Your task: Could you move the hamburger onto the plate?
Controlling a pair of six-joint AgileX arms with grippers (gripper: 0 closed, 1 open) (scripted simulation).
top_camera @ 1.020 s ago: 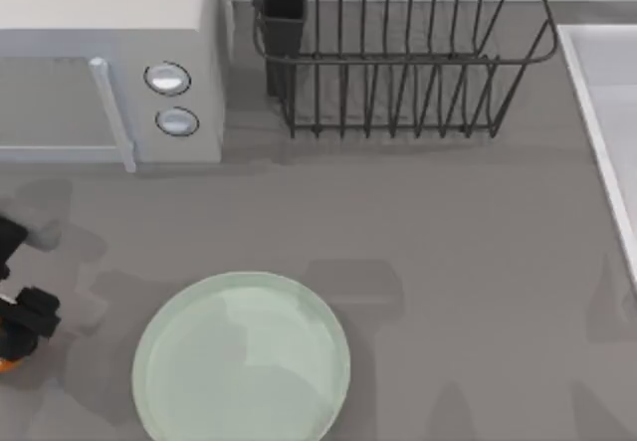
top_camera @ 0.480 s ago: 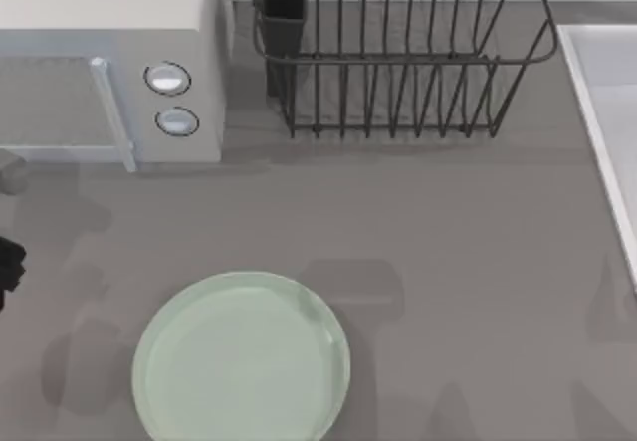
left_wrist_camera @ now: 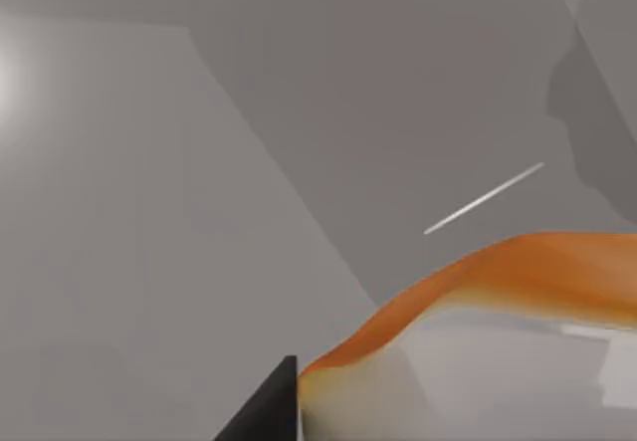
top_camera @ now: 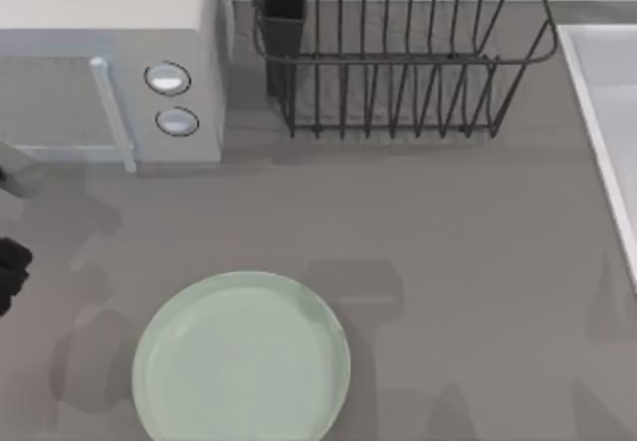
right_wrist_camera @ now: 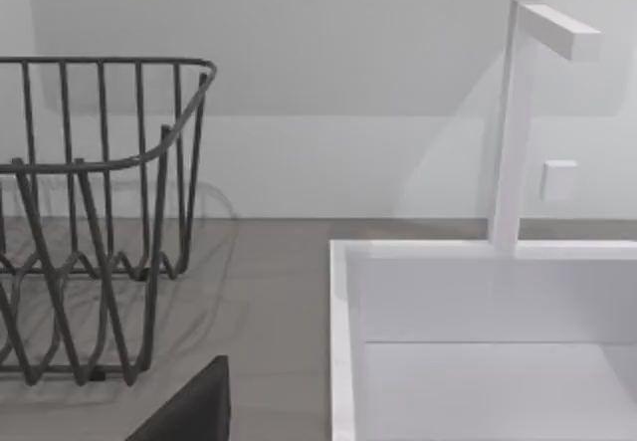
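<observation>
You have a grey tabletop with a microwave at its far left, a wire dish rack behind the middle, and a white sink with its tap along the right edge. The plate lies flat on the near side, left of centre, with nothing on it.

Your left end effector sits at the extreme left edge in the top view, just a dark bit of it inside the frame, well apart from the plate's rim and slightly farther back than the plate's middle. In the left wrist view the hamburger fills the near field right against a dark finger, orange crust over a paler band. I judge the fingers are closed on it and it is off the tabletop, though you cannot see both fingers.

So the relation that matters: the plate lies to the right of the loaded left end effector and a little nearer the front edge. The carry should run rightward until the hamburger is over the plate's middle.

The right arm is parked over by the sink; I cannot tell how its end effector stands.
</observation>
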